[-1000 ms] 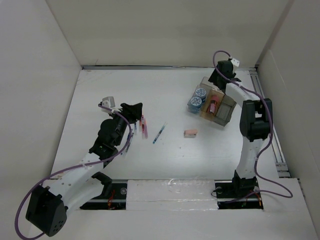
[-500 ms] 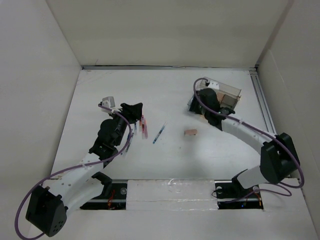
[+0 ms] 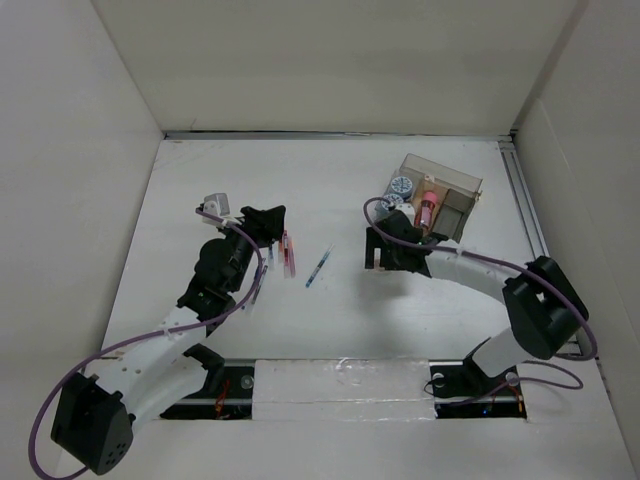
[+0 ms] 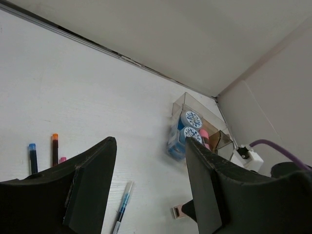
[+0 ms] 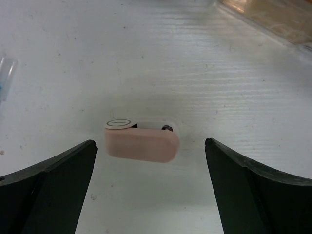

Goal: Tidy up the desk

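Note:
The white desk (image 3: 330,180) holds a small pink block with a white round tab (image 5: 141,144). My right gripper (image 3: 376,250) hangs open just above it, and in the right wrist view the block lies between the two fingers (image 5: 150,163), touching neither. A blue pen (image 3: 318,267) lies left of the block. Red, pink and blue pens (image 3: 287,254) lie side by side further left. My left gripper (image 3: 265,218) is open and empty, above the desk beside those pens, and the left wrist view (image 4: 148,190) shows nothing between its fingers.
A clear organizer box (image 3: 445,200) at the back right holds two blue tape rolls (image 3: 398,190) and a pink item (image 3: 428,209). A silvery strip (image 3: 527,235) runs along the desk's right edge. Pale walls stand on three sides.
My right arm swung from the organizer at the back right, leftward and nearer, down over the pink block. My left arm has not moved.

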You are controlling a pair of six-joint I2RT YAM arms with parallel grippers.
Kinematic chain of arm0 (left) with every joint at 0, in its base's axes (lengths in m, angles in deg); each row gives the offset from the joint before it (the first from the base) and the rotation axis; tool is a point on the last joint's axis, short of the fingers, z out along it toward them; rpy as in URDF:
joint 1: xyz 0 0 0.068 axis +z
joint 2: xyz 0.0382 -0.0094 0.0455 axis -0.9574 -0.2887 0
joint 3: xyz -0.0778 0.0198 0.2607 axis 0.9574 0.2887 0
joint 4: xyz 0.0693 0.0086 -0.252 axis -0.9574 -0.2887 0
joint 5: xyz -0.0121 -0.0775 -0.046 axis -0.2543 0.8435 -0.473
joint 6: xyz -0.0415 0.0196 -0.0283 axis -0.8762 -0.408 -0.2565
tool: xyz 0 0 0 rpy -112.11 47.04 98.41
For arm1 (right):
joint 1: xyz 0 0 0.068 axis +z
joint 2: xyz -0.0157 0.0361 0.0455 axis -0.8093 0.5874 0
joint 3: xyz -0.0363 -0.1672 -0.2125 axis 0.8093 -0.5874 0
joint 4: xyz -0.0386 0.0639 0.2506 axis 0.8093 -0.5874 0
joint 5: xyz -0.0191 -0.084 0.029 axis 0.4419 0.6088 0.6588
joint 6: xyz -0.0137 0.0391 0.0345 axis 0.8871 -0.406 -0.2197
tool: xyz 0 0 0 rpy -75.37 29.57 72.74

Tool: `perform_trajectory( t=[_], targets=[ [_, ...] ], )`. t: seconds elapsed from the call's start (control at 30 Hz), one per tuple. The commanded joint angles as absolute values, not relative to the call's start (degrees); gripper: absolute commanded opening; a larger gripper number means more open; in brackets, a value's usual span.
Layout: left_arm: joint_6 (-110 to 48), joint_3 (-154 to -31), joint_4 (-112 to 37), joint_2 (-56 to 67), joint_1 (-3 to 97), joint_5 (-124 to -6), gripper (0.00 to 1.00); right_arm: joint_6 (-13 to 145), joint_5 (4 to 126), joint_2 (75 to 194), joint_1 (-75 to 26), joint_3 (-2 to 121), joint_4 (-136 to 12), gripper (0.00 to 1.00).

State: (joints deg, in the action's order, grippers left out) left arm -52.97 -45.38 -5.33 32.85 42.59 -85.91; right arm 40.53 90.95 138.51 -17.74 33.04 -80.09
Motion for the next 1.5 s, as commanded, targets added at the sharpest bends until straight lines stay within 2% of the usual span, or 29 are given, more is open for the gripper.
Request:
perform_trajectory(
  t=[0.0, 0.43, 0.5, 0.63, 0.73, 0.83, 1.07, 1.3, 1.47],
  targets=[
    [-52.5, -45.7, -3.6, 34.6, 42.7, -85.9, 0.54, 43.2, 90.4, 141.6, -16.5, 37.3, -82.1, 0.98],
    [-52.3, -46.0, -3.3, 33.4, 42.7, -86.0, 0.54, 45.9, 92.3, 149.9, -14.8, 41.5, -82.4, 0.95],
    [-52.3, -45.9, -3.4, 33.5, 42.7, -86.3, 0.54, 45.8, 92.3, 150.5, -14.8, 42.1, -82.2, 0.88],
    [-52.3, -45.9, -3.3, 33.3, 42.7, -86.2, 0.54, 45.2, 94.5, 149.9, -14.8, 42.3, -82.1, 0.68],
    [-52.4, -46.0, -3.1, 32.9, 42.7, -85.8, 0.54, 44.5, 95.4, 146.4, -14.8, 43.4, -81.3, 0.61],
    [-52.5, -46.1, -3.1, 32.9, 42.7, -85.6, 0.54, 45.2, 93.9, 145.1, -16.2, 44.4, -80.6, 0.59],
    [-52.7, -45.8, -2.9, 33.6, 42.7, -85.3, 0.54, 45.2, 92.4, 142.1, -26.6, 52.8, -74.8, 0.61],
    [-52.6, -46.0, -3.0, 33.0, 42.7, -84.9, 0.54, 39.9, 89.9, 154.3, -44.2, 65.0, -70.1, 0.61],
    [-52.5, -45.9, -3.1, 33.2, 42.7, -85.5, 0.54, 39.8, 88.5, 158.8, -49.1, 68.8, -71.0, 0.61]
  ],
)
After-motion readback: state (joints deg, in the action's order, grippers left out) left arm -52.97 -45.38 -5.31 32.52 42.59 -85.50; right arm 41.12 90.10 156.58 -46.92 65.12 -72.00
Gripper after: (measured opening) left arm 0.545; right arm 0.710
